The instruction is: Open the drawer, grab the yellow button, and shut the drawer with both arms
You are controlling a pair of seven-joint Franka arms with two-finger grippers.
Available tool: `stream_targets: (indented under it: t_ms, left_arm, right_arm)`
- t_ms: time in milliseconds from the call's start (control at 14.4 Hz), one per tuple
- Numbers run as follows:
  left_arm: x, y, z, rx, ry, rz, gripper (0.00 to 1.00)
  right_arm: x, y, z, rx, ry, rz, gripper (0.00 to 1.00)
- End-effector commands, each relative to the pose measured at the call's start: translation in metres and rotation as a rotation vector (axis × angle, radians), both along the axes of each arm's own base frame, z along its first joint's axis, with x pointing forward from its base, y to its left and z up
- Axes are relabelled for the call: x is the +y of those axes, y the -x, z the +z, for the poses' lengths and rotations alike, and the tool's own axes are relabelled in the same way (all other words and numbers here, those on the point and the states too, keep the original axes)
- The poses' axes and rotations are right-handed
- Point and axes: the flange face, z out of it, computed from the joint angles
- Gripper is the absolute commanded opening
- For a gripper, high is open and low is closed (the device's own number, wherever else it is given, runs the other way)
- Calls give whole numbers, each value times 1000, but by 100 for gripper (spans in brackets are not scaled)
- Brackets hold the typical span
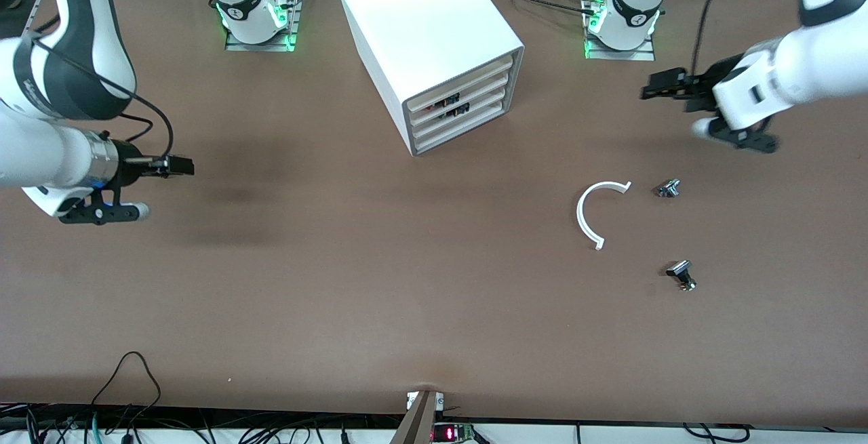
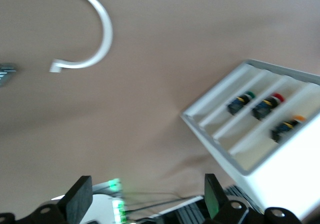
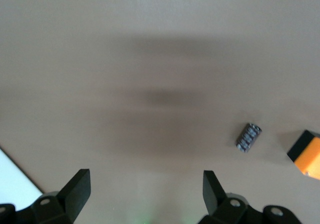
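The white cabinet point(image 1: 434, 37) stands at the table's middle, near the bases. Its highest drawer point(image 1: 475, 78) sits flush with the three lower ones. In the left wrist view the drawer point(image 2: 260, 149) shows the button point(image 2: 286, 127), orange-capped with a dark body, lying inside it. Buttons with green and red caps lie in lower drawers. My left gripper point(image 1: 656, 86) is open and empty, up in the air toward the left arm's end; it also shows in its wrist view point(image 2: 147, 194). My right gripper point(image 1: 184, 166) is open and empty over bare table toward the right arm's end; its wrist view point(image 3: 146, 189) shows it too.
A white arc point(image 1: 597, 210) lies on the table, nearer the front camera than the cabinet; it also shows in the left wrist view point(image 2: 102, 34). Two small metal parts point(image 1: 668, 188) point(image 1: 681, 274) lie beside it. The right wrist view shows a small ribbed dark part point(image 3: 248, 137) and an orange cube point(image 3: 307, 156).
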Motion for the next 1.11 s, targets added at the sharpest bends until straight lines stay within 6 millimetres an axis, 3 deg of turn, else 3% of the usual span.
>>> stream_targets:
  t_ms: [0,208,347,554,693,901,1040]
  left_arm:
    - [-34,-5,-35,64,165,-79,92]
    - [-68,-1,-68,74,342,-125,92]
    - [-78,3,-105,76,497,-111,94]
    - [-101,27,-155,-13,634,-92,94]
    - [-115,43,-171,-49,650,-136,94]
    - [-137,82,-193,-44,781,-128,92]
    - [-142,96,-208,-66,783,-136,90]
  right_arm:
    - [2,-13,-29,9,-14,-35,99]
    - [26,-19,-48,30,14,-100,99]
    - [42,-25,-54,21,34,-154,99]
    - [71,-32,-63,32,93,-327,99]
    - [86,-36,-64,50,85,-380,99]
    - [110,-34,-63,78,23,-458,99]
    - [118,-34,-59,102,-15,-543,99]
